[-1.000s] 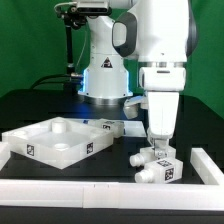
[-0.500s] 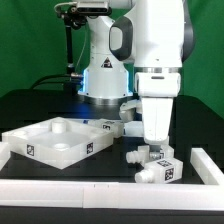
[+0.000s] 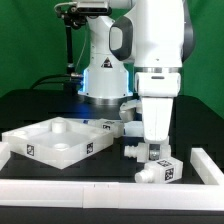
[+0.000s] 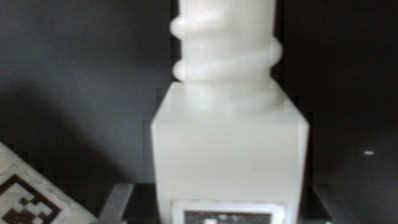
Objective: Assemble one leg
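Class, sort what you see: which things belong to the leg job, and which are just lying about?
In the job:
leg, filling the wrist view
gripper, down at it

Lying about:
tray
another leg near the gripper

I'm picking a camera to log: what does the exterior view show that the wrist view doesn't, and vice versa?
Only the exterior view: the arm and the whole tray. Only the wrist view: the thread on the leg, close up. Both: the leg at the gripper; neither settles whether it is clamped.
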`<state>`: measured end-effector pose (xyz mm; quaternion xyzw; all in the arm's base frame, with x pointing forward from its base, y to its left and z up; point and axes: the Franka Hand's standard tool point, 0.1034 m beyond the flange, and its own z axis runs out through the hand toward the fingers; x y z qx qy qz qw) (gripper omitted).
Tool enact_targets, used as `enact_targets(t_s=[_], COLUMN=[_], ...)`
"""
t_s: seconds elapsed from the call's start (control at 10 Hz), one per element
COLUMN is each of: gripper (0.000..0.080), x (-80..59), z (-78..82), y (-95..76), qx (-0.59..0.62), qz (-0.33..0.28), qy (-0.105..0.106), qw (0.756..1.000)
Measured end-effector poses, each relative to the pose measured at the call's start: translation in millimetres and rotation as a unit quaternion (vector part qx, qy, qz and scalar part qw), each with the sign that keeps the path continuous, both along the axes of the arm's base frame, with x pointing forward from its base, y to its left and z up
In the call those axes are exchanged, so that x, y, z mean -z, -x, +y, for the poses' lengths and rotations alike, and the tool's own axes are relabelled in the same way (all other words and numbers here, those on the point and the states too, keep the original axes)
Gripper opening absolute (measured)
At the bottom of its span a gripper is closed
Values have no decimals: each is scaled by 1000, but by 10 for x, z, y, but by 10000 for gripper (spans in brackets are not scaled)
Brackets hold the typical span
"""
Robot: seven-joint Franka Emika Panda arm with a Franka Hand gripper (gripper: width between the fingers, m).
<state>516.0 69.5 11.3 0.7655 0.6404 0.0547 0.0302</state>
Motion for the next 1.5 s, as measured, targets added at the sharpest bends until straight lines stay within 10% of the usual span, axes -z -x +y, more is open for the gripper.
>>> enact_targets(t_s=[0.4,0.6,1.1,1.5], gripper=[282,282,284,284], x=[-492,-553,-544,-298], z=[7,133,191,1048], y=[260,580,628,1343], qx=[78,113,122,199], qz=[-2,12,1,22], qy=[4,6,-7,-50], qw=[997,993,992,978])
